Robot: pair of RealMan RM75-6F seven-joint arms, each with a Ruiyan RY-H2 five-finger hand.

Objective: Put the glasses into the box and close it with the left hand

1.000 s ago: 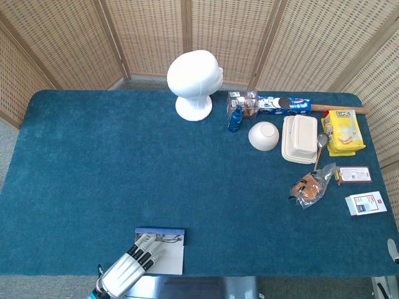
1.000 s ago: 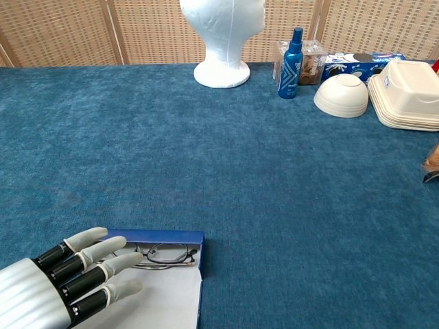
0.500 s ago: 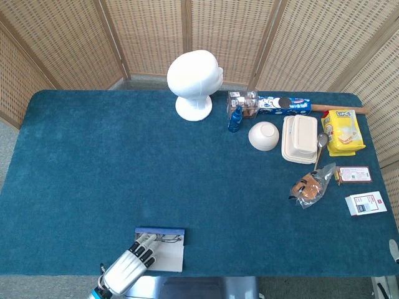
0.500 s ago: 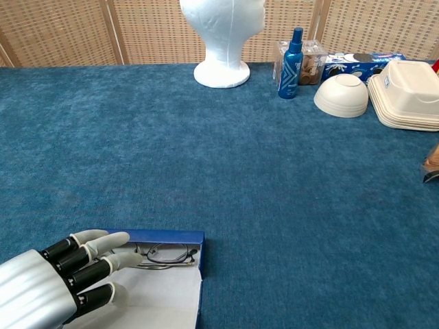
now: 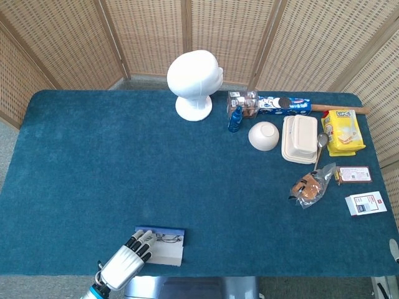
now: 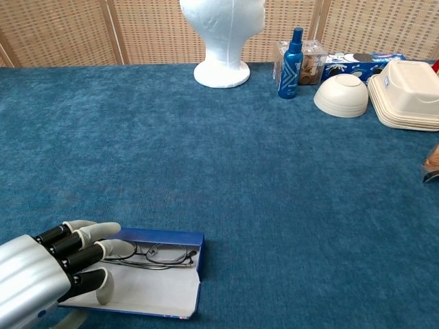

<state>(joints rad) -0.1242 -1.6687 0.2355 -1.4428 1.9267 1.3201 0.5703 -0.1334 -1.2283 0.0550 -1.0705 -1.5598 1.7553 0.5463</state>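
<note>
Chest view shows the left hand (image 6: 51, 267), fingers curled on the white lid (image 6: 140, 291) of the blue box (image 6: 161, 238). The glasses (image 6: 154, 256) already lie inside, near the tabletop's (image 6: 240, 171) front edge. Next, I think, the lid must fold over. The thumb's tip shows below the box; the right hand is partly seen at the head view's right edge.

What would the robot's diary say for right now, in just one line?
glasses: inside box | box: open, lid partly raised | left hand: on lid | right hand: partly in view
</note>
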